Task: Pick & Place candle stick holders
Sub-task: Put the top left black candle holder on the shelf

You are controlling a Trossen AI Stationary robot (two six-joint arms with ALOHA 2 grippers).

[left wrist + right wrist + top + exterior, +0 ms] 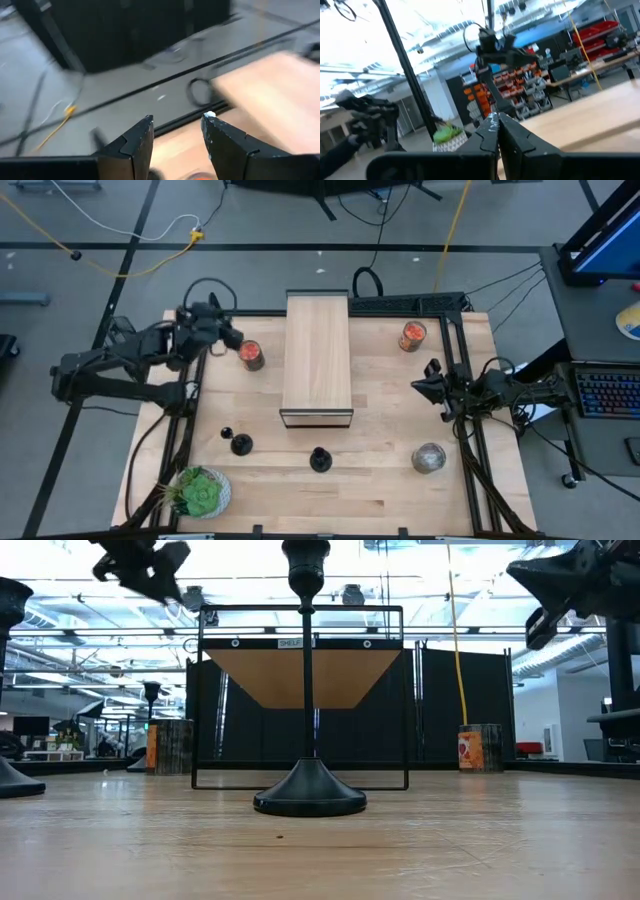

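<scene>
Two black candle stick holders stand upright on their round bases on the near half of the wooden table: one (320, 459) in the middle, also close in the low view (308, 790), and one (241, 444) to its left. My left gripper (230, 338) is raised at the table's far left, next to a red-filled jar (251, 355); in the left wrist view it (177, 120) is open with nothing between the fingers. My right gripper (420, 385) waits shut (493, 119) at the right edge, raised.
A long wooden shelf box (317, 360) stands in the table's middle. A second red-filled jar (412, 335) is at the far right, a clear greyish jar (428, 458) at the near right, and a potted green plant (200, 492) at the near left corner.
</scene>
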